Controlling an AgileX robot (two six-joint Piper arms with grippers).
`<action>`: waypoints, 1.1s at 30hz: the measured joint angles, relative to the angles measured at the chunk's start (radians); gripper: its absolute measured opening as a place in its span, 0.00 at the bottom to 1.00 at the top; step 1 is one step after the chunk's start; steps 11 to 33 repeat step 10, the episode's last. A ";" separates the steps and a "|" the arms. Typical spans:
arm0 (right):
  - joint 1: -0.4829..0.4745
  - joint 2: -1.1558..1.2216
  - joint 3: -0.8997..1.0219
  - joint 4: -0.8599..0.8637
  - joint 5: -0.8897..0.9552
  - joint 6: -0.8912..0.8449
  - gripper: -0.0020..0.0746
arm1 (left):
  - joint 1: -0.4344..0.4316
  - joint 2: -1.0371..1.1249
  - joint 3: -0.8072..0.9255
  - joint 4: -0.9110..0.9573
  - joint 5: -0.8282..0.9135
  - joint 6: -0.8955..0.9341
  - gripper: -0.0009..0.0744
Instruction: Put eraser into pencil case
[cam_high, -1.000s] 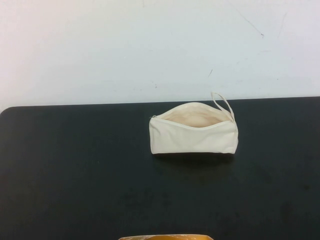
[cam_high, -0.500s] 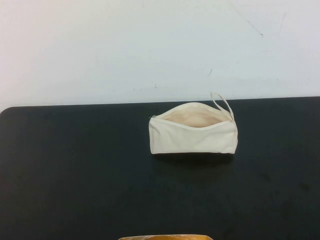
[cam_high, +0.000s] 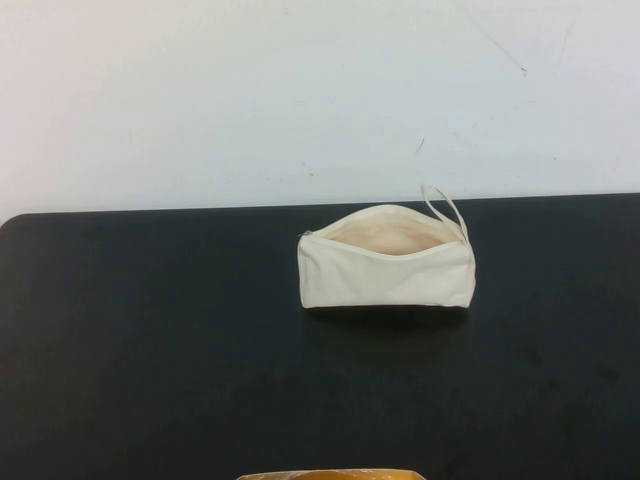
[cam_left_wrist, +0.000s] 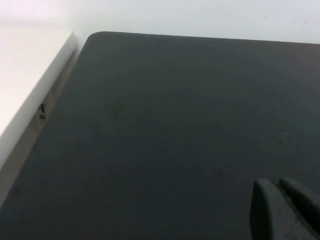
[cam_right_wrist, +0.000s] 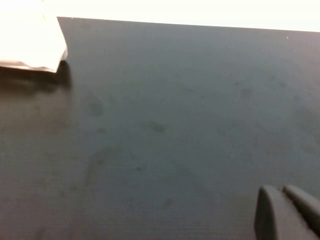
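The case (cam_high: 387, 266) sits on the black bench (cam_high: 150, 350) a little past centre toward one o'clock in the high view, standing on its long side with the zip mouth gaping upward and showing the pale lining, which looks like a deliberate setup so that something small can be dropped straight in from above. Its thin loop strap (cam_high: 445, 208) sticks up at the two-o'clock end, clear of the mouth. The eraser is nowhere to be seen on the bench or in either wrist view; it may already lie inside the case, where the high view cannot see the bottom, or it may be outside the picture — I cannot tell which. Neither arm shows in the high view. The left tool (cam_left_wrist: 285, 210) appears only as dark finger ends in its own wrist view, hanging over bare bench near the rounded corner and the white ledge (cam_left_wrist: 25, 80); it is closed and empty. The right tool (cam_right_wrist: 287, 212) shows the same way in its wrist view, over bare bench with one corner of the case (cam_right_wrist: 35, 47) well apart from it, and it is likewise closed and empty. A yellowish object (cam_high: 330, 474) peeks in at six o'clock. Both arms seem parked back, leaving the case unobstructed.
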 joint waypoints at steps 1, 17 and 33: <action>0.000 0.000 0.000 0.000 0.000 0.000 0.02 | 0.000 0.000 0.000 0.000 0.001 0.002 0.01; 0.000 0.000 0.000 0.000 0.000 0.000 0.02 | 0.000 0.000 -0.001 0.000 0.007 0.006 0.01; 0.000 0.000 0.000 0.000 0.000 0.000 0.02 | 0.000 0.000 -0.001 0.000 0.007 0.006 0.01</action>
